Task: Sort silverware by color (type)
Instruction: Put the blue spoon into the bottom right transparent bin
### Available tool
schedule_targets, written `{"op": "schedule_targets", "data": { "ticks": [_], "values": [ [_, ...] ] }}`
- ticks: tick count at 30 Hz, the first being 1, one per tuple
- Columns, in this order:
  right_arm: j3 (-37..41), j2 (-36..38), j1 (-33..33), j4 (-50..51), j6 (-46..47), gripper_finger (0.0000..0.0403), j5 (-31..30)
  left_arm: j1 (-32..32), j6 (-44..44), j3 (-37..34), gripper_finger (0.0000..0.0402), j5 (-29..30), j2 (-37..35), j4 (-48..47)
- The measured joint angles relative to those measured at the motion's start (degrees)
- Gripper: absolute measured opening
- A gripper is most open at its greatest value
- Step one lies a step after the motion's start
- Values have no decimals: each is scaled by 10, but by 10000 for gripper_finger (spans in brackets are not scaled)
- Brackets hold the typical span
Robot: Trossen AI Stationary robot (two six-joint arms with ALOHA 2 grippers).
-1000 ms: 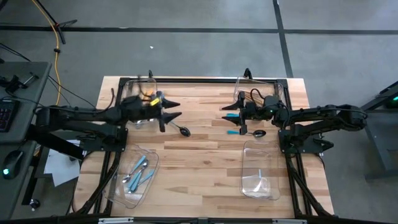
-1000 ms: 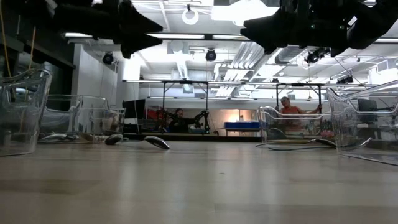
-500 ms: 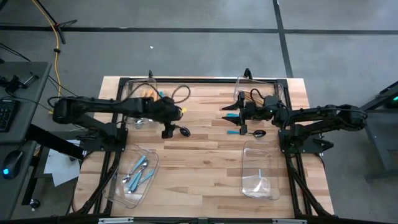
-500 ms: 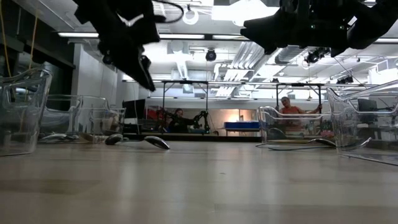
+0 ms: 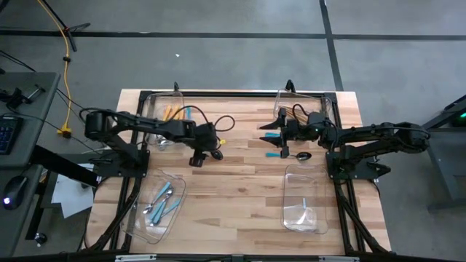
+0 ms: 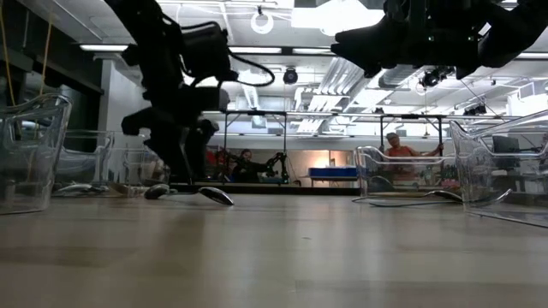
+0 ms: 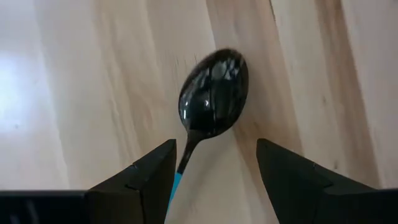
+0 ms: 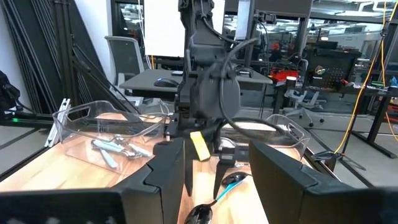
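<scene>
1. Mid-table, high view: left gripper hangs directly over the black spoon, bowl pointing right; far nearer than the right gripper.
2. Low view: spoon flat on the table, the left arm's fingertips almost down to it.
3. Left wrist view: fingers spread, straddling the teal handle (nothing gripped); long axis runs away from the wrist, bowl foremost.
4. Right wrist view: right fingers parted, empty.

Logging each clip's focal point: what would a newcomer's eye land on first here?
First, the left gripper, lowered onto the middle of the table with its open fingers either side of a black spoon with a teal handle. Next, the right gripper, open and hovering near the table's far right above another black spoon. Then the clear bin at the near left holding light-blue-handled pieces.
</scene>
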State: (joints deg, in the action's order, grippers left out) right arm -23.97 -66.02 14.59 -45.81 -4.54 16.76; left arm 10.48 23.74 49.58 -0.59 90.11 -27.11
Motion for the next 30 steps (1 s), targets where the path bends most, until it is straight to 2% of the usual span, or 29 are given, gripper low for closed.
{"op": "schedule_targets", "data": {
  "ticks": [8, 22, 25, 30],
  "values": [
    [0, 0, 0, 2, 0, 162, 0, 3, 45, 0, 211, 32, 57, 2],
    [0, 0, 0, 6, 0, 162, 1, 21, 31, 2, 205, -12, 69, 2],
    [0, 0, 0, 6, 0, 162, 1, 21, 22, 1, 179, -15, 70, 0],
    [0, 0, 0, 6, 0, 162, 2, 20, 23, 0, 96, -21, 70, -2]
  ]
}}
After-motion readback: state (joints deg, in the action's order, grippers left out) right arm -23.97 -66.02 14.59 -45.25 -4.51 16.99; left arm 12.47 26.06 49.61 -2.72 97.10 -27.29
